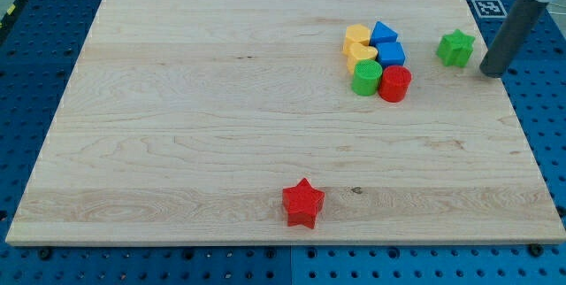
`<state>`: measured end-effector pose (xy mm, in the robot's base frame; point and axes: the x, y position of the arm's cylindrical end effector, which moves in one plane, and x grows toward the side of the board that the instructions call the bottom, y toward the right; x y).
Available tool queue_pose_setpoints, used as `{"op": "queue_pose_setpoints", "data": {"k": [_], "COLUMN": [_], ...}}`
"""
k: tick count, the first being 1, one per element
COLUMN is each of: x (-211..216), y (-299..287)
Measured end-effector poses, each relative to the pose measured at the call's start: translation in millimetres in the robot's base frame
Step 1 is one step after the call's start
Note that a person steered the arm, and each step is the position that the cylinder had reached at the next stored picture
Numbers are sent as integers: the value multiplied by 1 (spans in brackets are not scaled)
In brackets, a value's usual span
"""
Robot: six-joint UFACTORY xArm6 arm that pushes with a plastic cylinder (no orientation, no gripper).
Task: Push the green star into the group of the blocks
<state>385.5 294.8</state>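
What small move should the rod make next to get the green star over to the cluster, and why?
Probably slide my tip toward the view's left into the green star. The tip sits just right of the star, and the group, nearest the blue block, lies to the star's left.

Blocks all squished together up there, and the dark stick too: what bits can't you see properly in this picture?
- Camera view: the rod runs off the view's top right corner, so its upper part is cut off. My tip shows, just right of the green star.
- The yellow blocks and blue blocks overlap, hiding their exact shapes.
- The green cylinder and red cylinder hide the lower edges of those behind them.
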Motion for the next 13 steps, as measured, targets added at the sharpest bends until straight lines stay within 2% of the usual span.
{"op": "queue_pose_setpoints", "data": {"k": [1,2,3,4,5,7,10,11,13], "x": [-14,-14,-14,-14,-38,-46,-46,-37,29], "y": [-12,-45,-50,-37,-19,-85,-72,-37,-33]}}
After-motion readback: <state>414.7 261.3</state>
